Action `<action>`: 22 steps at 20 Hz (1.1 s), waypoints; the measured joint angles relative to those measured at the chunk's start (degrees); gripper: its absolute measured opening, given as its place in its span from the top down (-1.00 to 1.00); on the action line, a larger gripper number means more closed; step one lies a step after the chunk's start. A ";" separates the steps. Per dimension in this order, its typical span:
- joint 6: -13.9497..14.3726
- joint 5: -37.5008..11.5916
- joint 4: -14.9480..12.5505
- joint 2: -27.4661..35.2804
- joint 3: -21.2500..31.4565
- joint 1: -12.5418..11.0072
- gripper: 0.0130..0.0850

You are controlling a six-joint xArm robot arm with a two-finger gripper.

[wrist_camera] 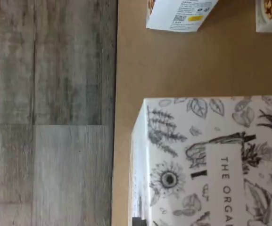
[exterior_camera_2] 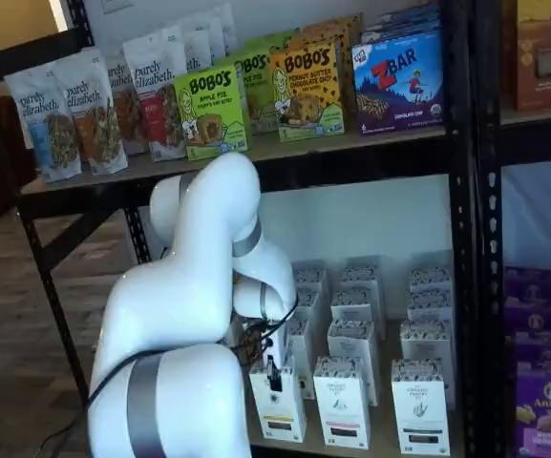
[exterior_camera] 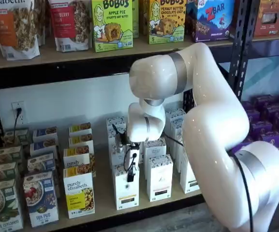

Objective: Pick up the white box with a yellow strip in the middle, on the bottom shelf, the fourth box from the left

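The white box (exterior_camera: 126,191) stands upright at the front of the bottom shelf (exterior_camera: 105,205), beside the yellow "purely elizabeth" boxes; it also shows in the other shelf view as the white box (exterior_camera_2: 277,408). My gripper (exterior_camera: 131,169) hangs straight down onto the box's top. One black finger lies against the upper front face, and the other finger is hidden behind the carton. The gripper (exterior_camera_2: 274,372) sits on the same box top there. In the wrist view a white carton (wrist_camera: 211,160) with black botanical drawings fills the near field above the tan shelf board (wrist_camera: 173,70).
More white cartons (exterior_camera: 159,176) stand in rows right of the target, one close beside it. Yellow "purely elizabeth" boxes (exterior_camera: 79,193) stand close on its left. The upper shelf (exterior_camera: 81,55) is behind the arm. Black uprights (exterior_camera_2: 461,239) frame the bay. Grey wood floor (wrist_camera: 46,113) lies below the shelf edge.
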 joint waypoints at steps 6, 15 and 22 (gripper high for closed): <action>-1.10 -0.71 1.40 -1.65 2.54 0.29 -0.22; -3.14 -2.12 4.02 -2.80 4.75 0.79 -0.11; -2.74 -2.72 3.85 -3.82 6.24 1.10 -0.11</action>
